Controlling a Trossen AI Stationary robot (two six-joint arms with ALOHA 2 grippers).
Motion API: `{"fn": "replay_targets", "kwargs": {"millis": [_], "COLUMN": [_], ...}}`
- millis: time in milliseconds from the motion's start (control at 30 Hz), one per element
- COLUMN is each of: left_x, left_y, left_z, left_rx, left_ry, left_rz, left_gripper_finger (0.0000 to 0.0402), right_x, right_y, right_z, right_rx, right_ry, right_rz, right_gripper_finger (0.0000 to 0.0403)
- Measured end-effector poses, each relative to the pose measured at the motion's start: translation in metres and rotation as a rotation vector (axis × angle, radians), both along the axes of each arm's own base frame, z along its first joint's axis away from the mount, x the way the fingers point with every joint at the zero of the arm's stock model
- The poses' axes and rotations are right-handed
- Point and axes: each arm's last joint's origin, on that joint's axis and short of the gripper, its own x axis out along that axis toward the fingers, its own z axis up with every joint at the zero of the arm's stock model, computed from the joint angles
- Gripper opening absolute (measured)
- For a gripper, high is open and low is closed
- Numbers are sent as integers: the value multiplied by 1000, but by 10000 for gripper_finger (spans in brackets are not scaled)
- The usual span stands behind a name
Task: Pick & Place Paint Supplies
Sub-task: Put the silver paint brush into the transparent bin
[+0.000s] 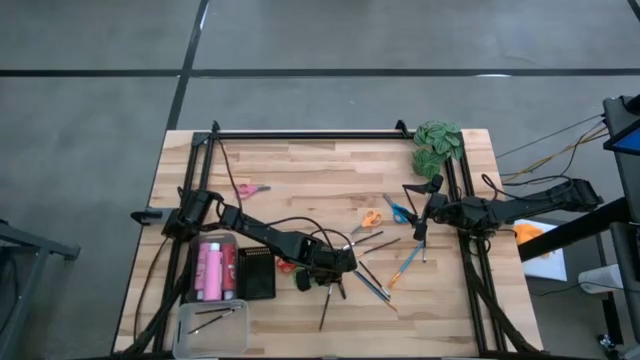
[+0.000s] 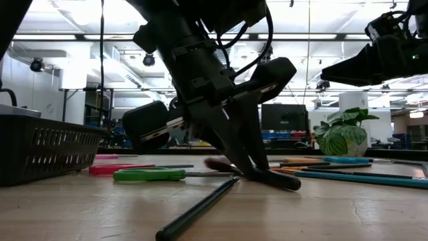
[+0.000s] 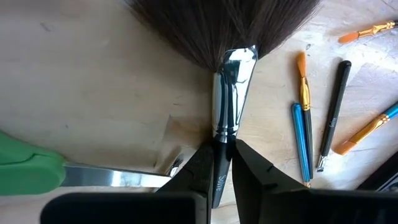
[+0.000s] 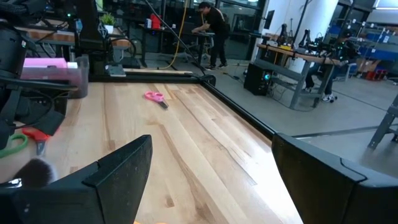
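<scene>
Left wrist view alone shows jaws pinching the fan brush.

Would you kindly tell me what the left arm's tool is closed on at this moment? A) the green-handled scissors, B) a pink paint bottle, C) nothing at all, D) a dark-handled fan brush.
D: in the left wrist view the left tool pinches the dark handle of the fan brush just below its shiny ferrule, while the green-handled scissors lie free beside it on the table.
</scene>
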Motion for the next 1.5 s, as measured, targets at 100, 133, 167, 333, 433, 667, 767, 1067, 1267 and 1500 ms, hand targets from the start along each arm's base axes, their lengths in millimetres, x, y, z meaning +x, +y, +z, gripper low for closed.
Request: {"fn": "replay_targets", "kwargs": {"millis": [100, 133, 167, 333, 433, 667, 767, 1067, 1267, 1500], "left_x": [-1, -1, -1, -4, -4, -5, -7, -24, -40, -59], "left_y": [1, 1, 1, 2, 2, 2, 3, 1, -8, -22], "left_z": [2, 2, 2, 8, 15, 26, 35, 66, 93, 119], "left_rx": [4, 6, 6, 17, 14, 40, 66, 160, 267, 406], "left_ry": [1, 3, 6, 8, -6, -44, -69, -67, -109, -166], "left_rz": [-1, -1, -1, 2, 3, -55, -108, -224, -286, -409], "left_gripper_finger": [35, 35, 35, 35, 35, 35, 35, 35, 35, 35], "right_x": [0, 0, 0, 0, 0, 0, 0, 0, 0, 0], "right_y": [0, 0, 0, 0, 0, 0, 0, 0, 0, 0], "right_z": [0, 0, 0, 0, 0, 0, 0, 0, 0, 0], "right_rx": [-2, 0, 0, -1, 0, -2, -1, -2, -1, -2], "right_ry": [1, 0, 0, 1, 0, 1, 0, 1, 1, 2], "right_rz": [0, 0, 0, 0, 0, 1, 1, 1, 1, 1], "right_gripper_finger": [329, 329, 329, 329, 329, 329, 329, 329, 329, 329]}}
